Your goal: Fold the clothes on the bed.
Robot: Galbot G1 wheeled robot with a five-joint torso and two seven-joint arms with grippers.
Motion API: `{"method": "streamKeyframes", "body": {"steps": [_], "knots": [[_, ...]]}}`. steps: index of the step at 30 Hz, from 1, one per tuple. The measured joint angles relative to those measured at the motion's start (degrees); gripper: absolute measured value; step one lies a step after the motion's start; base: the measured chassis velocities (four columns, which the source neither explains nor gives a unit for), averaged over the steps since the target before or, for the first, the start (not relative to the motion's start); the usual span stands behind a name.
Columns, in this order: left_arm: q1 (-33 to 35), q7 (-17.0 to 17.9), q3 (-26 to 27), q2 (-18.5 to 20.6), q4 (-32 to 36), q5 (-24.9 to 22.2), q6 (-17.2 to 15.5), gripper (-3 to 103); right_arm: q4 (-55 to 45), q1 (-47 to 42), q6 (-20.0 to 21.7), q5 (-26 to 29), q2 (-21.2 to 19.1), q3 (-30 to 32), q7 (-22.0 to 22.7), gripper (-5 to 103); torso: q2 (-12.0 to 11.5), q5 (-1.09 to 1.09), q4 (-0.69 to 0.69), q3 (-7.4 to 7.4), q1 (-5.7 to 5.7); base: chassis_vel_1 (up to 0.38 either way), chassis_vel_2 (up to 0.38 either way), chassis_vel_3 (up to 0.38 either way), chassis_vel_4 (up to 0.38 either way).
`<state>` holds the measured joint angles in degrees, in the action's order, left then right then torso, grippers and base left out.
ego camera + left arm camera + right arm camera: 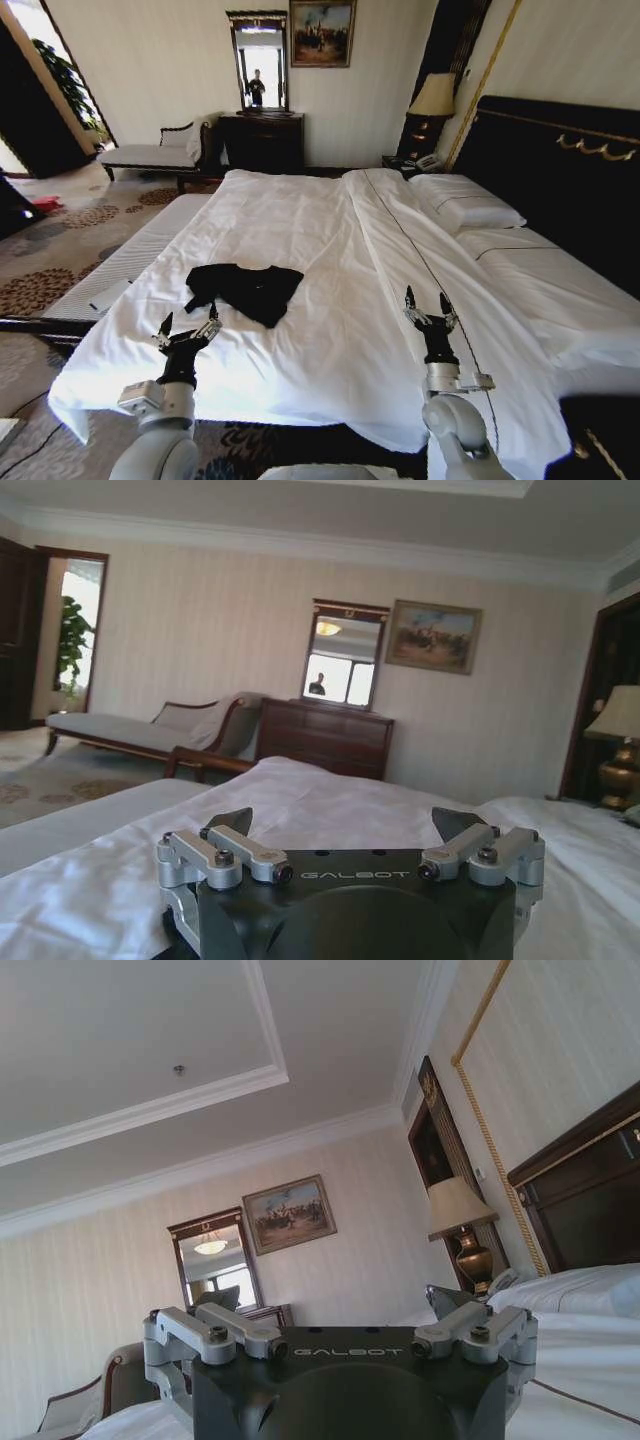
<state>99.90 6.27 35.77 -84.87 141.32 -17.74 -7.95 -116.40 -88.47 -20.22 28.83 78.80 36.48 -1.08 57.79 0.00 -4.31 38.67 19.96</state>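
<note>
Both pincers, left (186, 328) and right (430, 307), open above bed (330, 330); black T-shirt (245, 290) crumpled, lettering hidden.

"GALBOT" on both gripper (345, 832) bodies

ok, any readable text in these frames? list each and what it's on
"GALBOT" on the left claw body, left wrist view.
"GALBOT" on the right claw body, right wrist view.
T-shirt on the bed: crumpled, no lettering readable.
Painting on the wall: no text readable.
</note>
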Motion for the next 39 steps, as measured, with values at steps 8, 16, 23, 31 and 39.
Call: {"method": "streamKeyframes", "body": {"steps": [8,16,23,31,39], "knots": [[-2.39,-7.62,1.15,1.94,-2.48,-5.17,3.8,100,-0.76,-0.46,-0.03,-0.32,0.48,-0.21,-0.05,100,0.0,-0.01,0.0,0.0,0.0,0.041,0.105,-0.039,-0.094],[-2.82,-11.08,1.27,3.32,-2.94,-8.64,5.03,100,-1.61,-1.41,-0.08,-0.38,0.6,0.81,-0.04,100,0.0,-0.01,-0.01,0.0,0.0,0.027,0.08,-0.042,-0.083],[-2.42,-11.22,1.76,4.57,-2.24,-8.56,5.1,100,-1.74,-1.58,-0.05,-0.85,1.33,0.88,-0.03,100,0.0,0.0,0.01,0.0,0.0,0.026,0.072,-0.027,-0.071],[-2.07,-10.42,2.86,6.14,-0.63,-8.53,4.86,100,-2.21,-2.78,-0.02,-1.47,2.05,1.23,-0.34,100,0.0,0.0,-0.01,0.0,0.0,0.036,0.077,-0.027,-0.061],[-2.07,-9.63,2.77,6.45,-0.24,-8.32,4.71,100,-2.11,-2.98,-0.04,-2.11,2.72,1.48,-0.7,100,0.0,0.0,0.0,0.0,0.0,0.037,0.072,-0.03,-0.073]]}}
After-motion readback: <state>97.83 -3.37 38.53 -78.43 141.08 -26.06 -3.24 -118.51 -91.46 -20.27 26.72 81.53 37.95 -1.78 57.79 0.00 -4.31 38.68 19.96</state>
